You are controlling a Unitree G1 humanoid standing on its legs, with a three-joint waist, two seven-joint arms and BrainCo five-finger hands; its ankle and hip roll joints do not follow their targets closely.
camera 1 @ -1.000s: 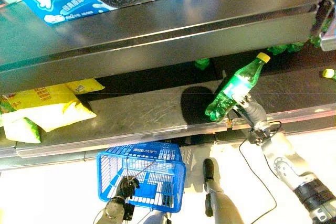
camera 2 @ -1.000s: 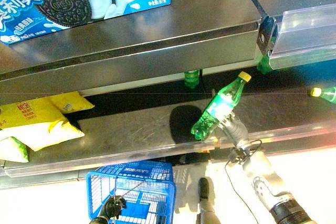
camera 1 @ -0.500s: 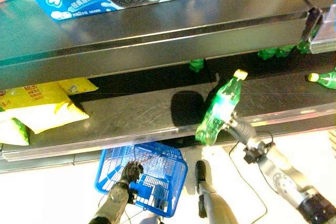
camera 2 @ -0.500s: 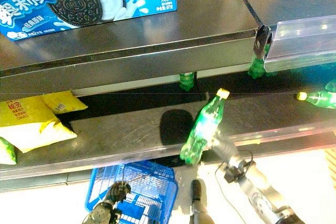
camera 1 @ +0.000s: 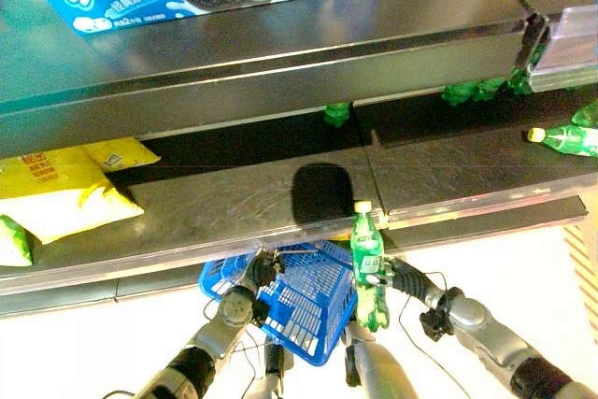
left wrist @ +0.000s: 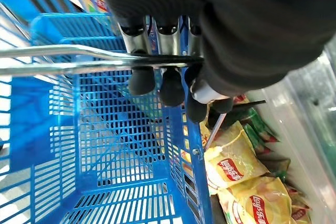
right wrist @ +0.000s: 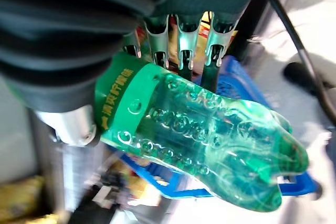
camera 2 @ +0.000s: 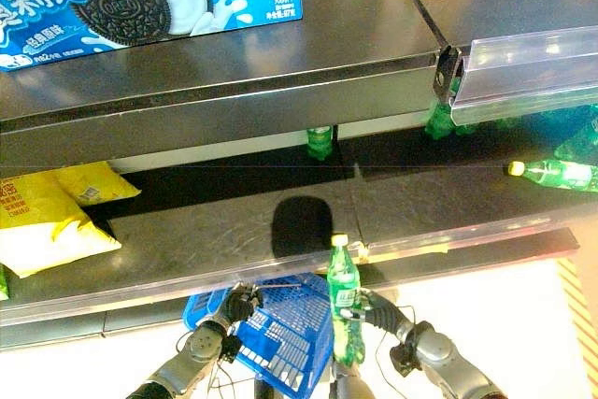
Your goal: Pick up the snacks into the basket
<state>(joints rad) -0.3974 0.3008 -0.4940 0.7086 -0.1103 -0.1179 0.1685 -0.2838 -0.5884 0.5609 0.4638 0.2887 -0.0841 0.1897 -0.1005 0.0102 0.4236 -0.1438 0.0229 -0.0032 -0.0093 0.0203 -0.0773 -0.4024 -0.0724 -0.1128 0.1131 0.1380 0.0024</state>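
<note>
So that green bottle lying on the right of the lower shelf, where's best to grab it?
Take the lying green bottle around its mid-body, reaching in from the shelf's open front. Its yellow cap points left, so its long side faces the front.

Left hand [left wrist: 252, 24]: back and wrist under a dark matte cover. Silver tubular fingers [left wrist: 140, 35] end in rounded black tips.

Right hand [right wrist: 79, 35]: dark ribbed cover in thick folds. Silver slotted fingers [right wrist: 181, 45] sit in a row beside it, with a bare silver cylindrical part [right wrist: 71, 127] apart from them.

Left forearm [camera 1: 227, 312] and right forearm [camera 1: 488, 332]: silver-grey segmented shells, with black bands at the joints.
</note>
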